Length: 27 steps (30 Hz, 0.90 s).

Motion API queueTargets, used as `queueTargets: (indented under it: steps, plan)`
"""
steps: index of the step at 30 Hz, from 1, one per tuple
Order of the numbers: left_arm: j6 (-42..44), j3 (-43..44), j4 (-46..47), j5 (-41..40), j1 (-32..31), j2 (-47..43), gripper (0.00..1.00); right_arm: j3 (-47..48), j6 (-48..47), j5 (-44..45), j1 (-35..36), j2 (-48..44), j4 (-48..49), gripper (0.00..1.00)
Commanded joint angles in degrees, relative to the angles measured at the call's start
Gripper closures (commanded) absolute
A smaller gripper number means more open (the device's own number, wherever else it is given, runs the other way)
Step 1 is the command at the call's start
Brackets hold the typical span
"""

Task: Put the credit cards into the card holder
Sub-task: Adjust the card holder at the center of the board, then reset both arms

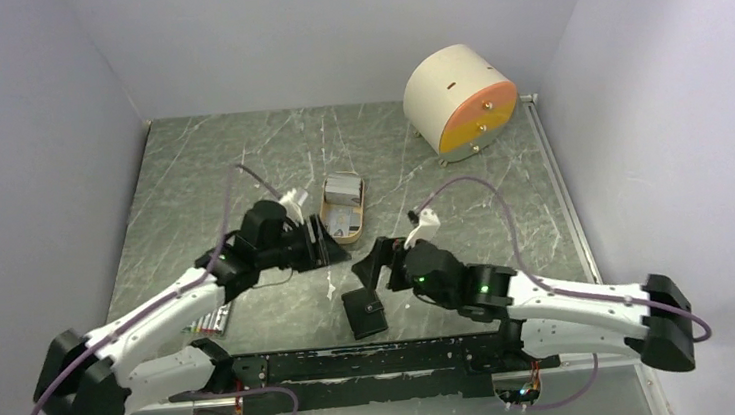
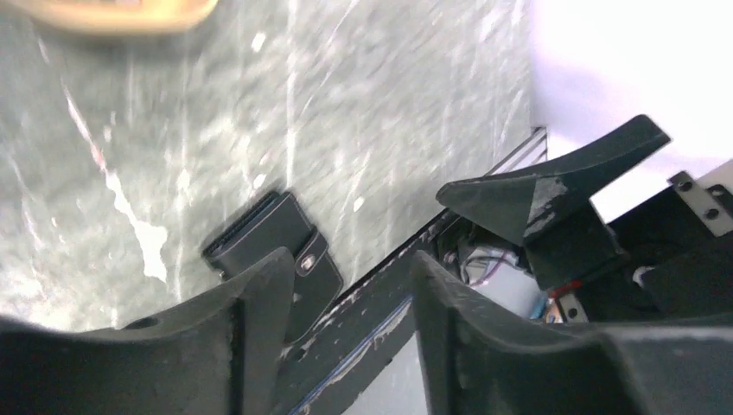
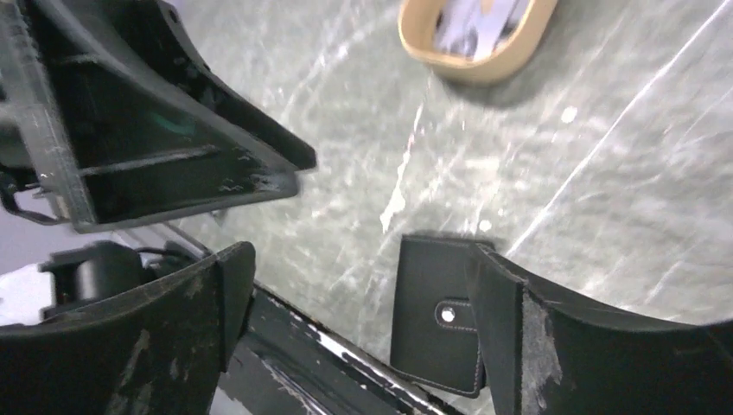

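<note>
The black card holder (image 1: 364, 311) lies shut on the tabletop (image 1: 239, 158), near the left pincer (image 2: 350, 268) and right pincer (image 3: 359, 259). Both are open and empty. The credit cards (image 1: 343, 198) in the tan tray (image 1: 349, 237) look thin and slippery, so pinch an edge.

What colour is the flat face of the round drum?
Orange, yellow and grey-green, while the rest of the drum is beige. It shows best in the top external view.

The top external camera looked down from above and behind the arms at the whole grey marbled tabletop (image 1: 239, 158); both wrist cameras hung close over its near edge, each angled towards the other arm's side; all three views shared the small black square card holder (image 1: 364, 312) and tan oval tray (image 1: 349, 237).
</note>
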Motion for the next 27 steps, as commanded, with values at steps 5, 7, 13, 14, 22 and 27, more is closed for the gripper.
queueTargets:
  steps: [5,7,13,14,22,27]
  plan:
    - [11.1,19.1,-21.1,-15.1,0.3,-13.6,0.02,12.2,-6.4,11.5,-0.4,-17.0,-28.5,0.00]
    - [12.5,20.8,-22.3,-16.4,0.3,-16.0,0.02,13.8,-6.7,12.6,-0.4,-19.4,-31.7,0.00]
    - [17.1,19.4,-20.0,-18.4,0.3,-24.5,0.02,18.5,-4.3,16.6,-0.4,-25.0,-40.6,0.00]
    - [17.3,18.0,-19.0,-18.3,0.3,-26.1,0.02,19.1,-4.3,17.2,-0.4,-26.2,-41.3,0.00]
    - [17.4,14.6,-19.0,-18.2,0.3,-30.7,0.02,21.5,-5.0,19.8,-0.5,-32.5,-44.0,0.00]
    - [17.3,15.0,-20.4,-18.3,0.3,-28.9,0.02,20.7,-5.1,20.2,-0.4,-32.1,-44.8,0.00]
